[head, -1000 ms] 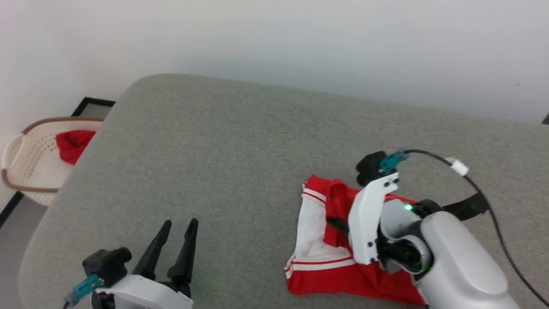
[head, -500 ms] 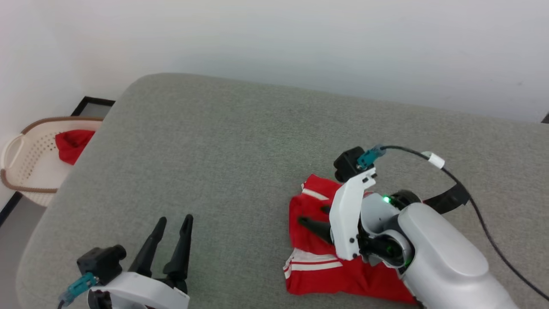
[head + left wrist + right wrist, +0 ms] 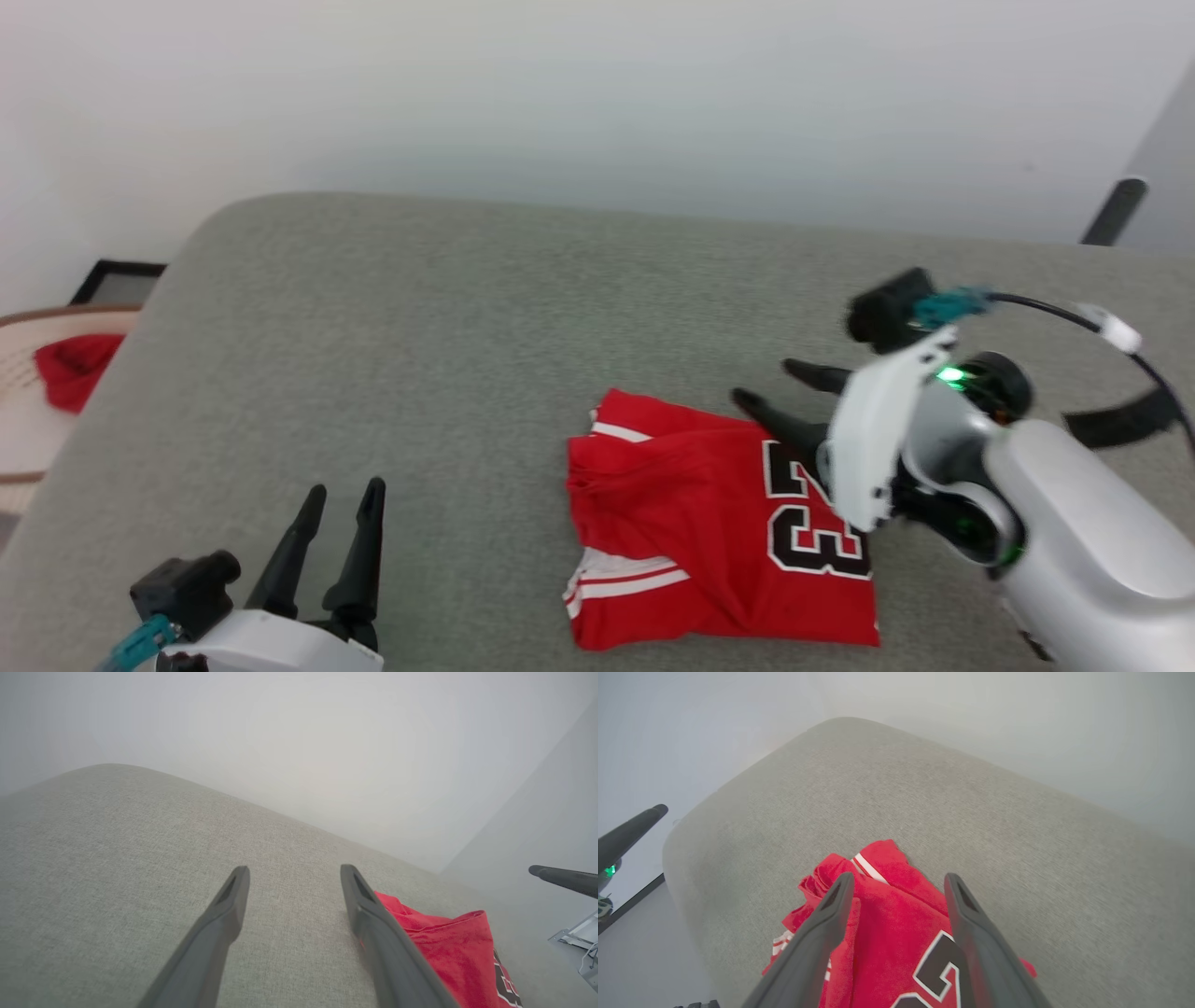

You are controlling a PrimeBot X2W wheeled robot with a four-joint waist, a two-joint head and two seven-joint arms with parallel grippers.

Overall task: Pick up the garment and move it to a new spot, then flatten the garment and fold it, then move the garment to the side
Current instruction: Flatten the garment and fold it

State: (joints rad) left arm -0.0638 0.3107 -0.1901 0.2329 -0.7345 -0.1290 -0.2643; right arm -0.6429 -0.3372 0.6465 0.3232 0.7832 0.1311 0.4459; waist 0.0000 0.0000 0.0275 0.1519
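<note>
A broad grey upholstered surface [image 3: 467, 308], coarsely woven and rounded at its corners, stands against a plain pale wall [image 3: 560, 93]. On its near right part lies the garment [image 3: 691, 504], a red jersey folded into a rough rectangle with soft creases. A black, white-outlined "23" faces up on its right half, and white striped trim peeks out at the near left edge and far left corner.

The right gripper [image 3: 764, 381] has a glossy white housing and two long, tapered matte-dark fingers. It hangs over the garment's far right edge with its jaws spread wide and nothing between them; in the right wrist view the fingers frame the red cloth and the number. The left gripper [image 3: 346, 486] sits at the lower left, well apart from the garment, its jaws likewise wide and empty above bare fabric. A perforated cream basket [image 3: 56, 315] with a brown rim shows at the left edge, holding a small plain red cloth [image 3: 73, 369]. A thin black cable [image 3: 1046, 308] arcs from the right wrist.

A second ago the right gripper was pinched shut low on the garment, whose white sleeve and striped trim faced up. It has since let go and drawn back, and the numbered red panel now covers that part. The whole head view has also shifted, so the camera moved. The left gripper has stayed open.
</note>
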